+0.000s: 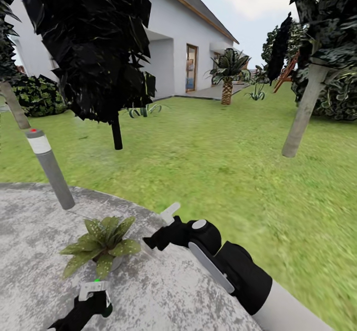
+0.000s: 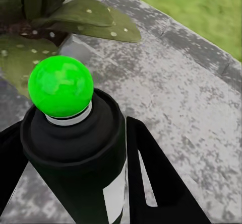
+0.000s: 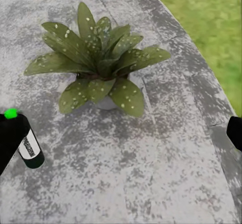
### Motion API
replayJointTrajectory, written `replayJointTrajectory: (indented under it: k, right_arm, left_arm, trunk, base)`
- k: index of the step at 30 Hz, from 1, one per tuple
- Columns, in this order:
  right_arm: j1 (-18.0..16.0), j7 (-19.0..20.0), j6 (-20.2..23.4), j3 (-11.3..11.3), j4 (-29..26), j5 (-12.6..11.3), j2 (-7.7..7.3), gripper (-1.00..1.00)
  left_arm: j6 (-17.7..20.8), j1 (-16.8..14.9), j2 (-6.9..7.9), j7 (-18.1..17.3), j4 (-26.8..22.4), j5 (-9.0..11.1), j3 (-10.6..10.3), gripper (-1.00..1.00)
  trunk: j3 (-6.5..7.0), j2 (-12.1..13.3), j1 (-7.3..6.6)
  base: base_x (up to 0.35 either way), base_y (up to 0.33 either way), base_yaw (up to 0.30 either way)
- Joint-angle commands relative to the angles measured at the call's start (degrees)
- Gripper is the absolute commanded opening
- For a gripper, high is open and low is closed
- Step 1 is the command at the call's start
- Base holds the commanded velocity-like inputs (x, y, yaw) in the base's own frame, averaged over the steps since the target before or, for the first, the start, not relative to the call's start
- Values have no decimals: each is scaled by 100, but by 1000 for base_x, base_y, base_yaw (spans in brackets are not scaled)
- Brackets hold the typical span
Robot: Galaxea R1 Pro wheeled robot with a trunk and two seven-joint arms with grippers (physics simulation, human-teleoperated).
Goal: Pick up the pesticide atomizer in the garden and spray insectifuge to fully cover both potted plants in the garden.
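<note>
The pesticide atomizer [image 2: 75,153] is a dark bottle with a white label, and its ball tip [image 2: 60,85] glows green. My left gripper [image 1: 93,302] is shut on it, one finger [image 2: 151,183] on each side, low over grey paving. Just beyond it stands the speckled potted plant [image 1: 101,249], which the right wrist view sees from above [image 3: 98,73] with the atomizer [image 3: 29,148] beside it. My right gripper [image 1: 151,244] hovers open to the plant's right, one finger [image 3: 235,132] at the frame's edge. A second low rosette [image 1: 144,110] sits far off on the lawn.
A grey bollard lamp [image 1: 49,167] with a red dot leans at the paving's far-left edge. A dark tree [image 1: 116,132] and a pale trunk [image 1: 302,112] rise from the lawn. A white house [image 1: 183,48], a palm [image 1: 227,73] and bushes lie beyond.
</note>
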Motion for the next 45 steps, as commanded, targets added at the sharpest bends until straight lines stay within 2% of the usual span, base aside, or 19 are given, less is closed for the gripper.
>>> replayJointTrajectory:
  k: [1, 5, 12, 14, 15, 17, 20, 25, 26, 27, 28, 29, 30, 33, 35, 36, 40, 43, 45]
  right_arm:
    - [0, 1, 5, -7, 1, -2, -2, 100]
    - [0, 2, 28, 3, 13, -10, 0, 100]
    - [0, 215, 62, -4, 53, -16, 17, 100]
    - [0, 580, 63, -28, 81, -22, 16, 100]
    - [0, 1151, 64, -62, 88, 3, 5, 100]
    - [0, 1456, 158, -458, 144, 6, -5, 100]
    - [0, 2302, 142, -744, 225, 41, -304, 100]
    - [0, 2436, -107, -730, 265, 67, -550, 100]
    - [0, 2452, -197, -705, 268, 62, -620, 100]
    - [0, 2499, -243, -686, 269, 64, -666, 100]
    - [0, 2617, -298, -685, 246, 67, -741, 100]
    - [0, 2790, -338, -683, 221, 68, -783, 100]
    - [0, 3073, -363, -731, 219, 75, -800, 100]
    - [0, 3154, -518, -725, 223, 84, -828, 100]
    - [0, 3156, -523, -700, 207, 82, -818, 100]
    - [0, 3156, -521, -695, 197, 81, -812, 100]
    - [0, 3157, -524, -645, 188, 77, -804, 100]
    - [0, 3148, -507, -220, 194, 85, -797, 100]
    - [0, 3150, -500, -150, 190, 85, -789, 100]
  left_arm:
    - [4, -2, -17, -76, 0, -8, -3, -100]
    - [13, -1, -54, -370, -8, -34, -7, -100]
    - [127, -3, -145, -394, -66, -58, -16, -100]
    - [140, -2, -146, -402, -77, -50, -26, -100]
    - [246, -6, -161, -489, -77, -54, -22, -100]
    - [612, -40, -350, -1045, -46, -83, 7, -100]
    - [1095, -229, -409, -1256, -460, -392, 29, -100]
    - [1355, -272, -390, -1328, -871, -758, 60, -100]
    - [1358, -273, -362, -1501, -910, -772, 80, -100]
    - [1358, -273, -285, -2045, -894, -778, 230, -100]
    - [1275, -273, -165, -3633, -660, -814, 755, -100]
    - [1028, -273, -191, -4508, -261, -1006, 1069, -100]
    - [826, -273, -224, -4984, -64, -1275, 1334, -100]
    - [432, -312, -399, -5129, -32, -1338, 1431, -100]
    - [421, -354, -407, -5456, -43, -1306, 1443, -100]
    - [429, -365, -413, -5786, -72, -1299, 1638, -100]
    - [458, -369, -407, -6140, -198, -1334, 1823, -100]
    - [696, -370, -402, -6428, -435, -1342, 1837, -100]
    - [864, -370, -408, -6439, -457, -1347, 1838, -100]
  trunk:
    - [0, 0, 0]
    - [0, 0, 0]
    - [0, 0, 0]
    - [0, 0, 0]
    - [0, 0, 0]
    - [0, 0, 0]
    - [0, 0, 0]
    - [0, 0, 0]
    - [0, 0, 0]
    - [0, 0, 0]
    - [0, 0, 0]
    - [0, 0, 0]
    - [0, 0, 0]
    - [0, 0, 0]
    - [0, 0, 0]
    - [0, 0, 0]
    - [0, 0, 0]
    - [0, 0, 0]
    - [0, 0, 0]
  base:
    - [94, 332, 0]
    - [66, 332, 0]
    - [-62, 141, 0]
    - [-324, 1, 0]
    - [-338, 0, 0]
    - [-340, 0, 0]
    - [-341, 0, 0]
    - [-234, 0, 0]
    - [-22, 0, 0]
    - [-9, 0, 0]
    - [-2, 0, 0]
    - [0, 0, 0]
    - [0, 0, 0]
    - [0, 0, 0]
    - [0, 0, 0]
    - [0, 0, 0]
    - [0, 0, 0]
    - [0, 0, 0]
    - [0, 0, 0]
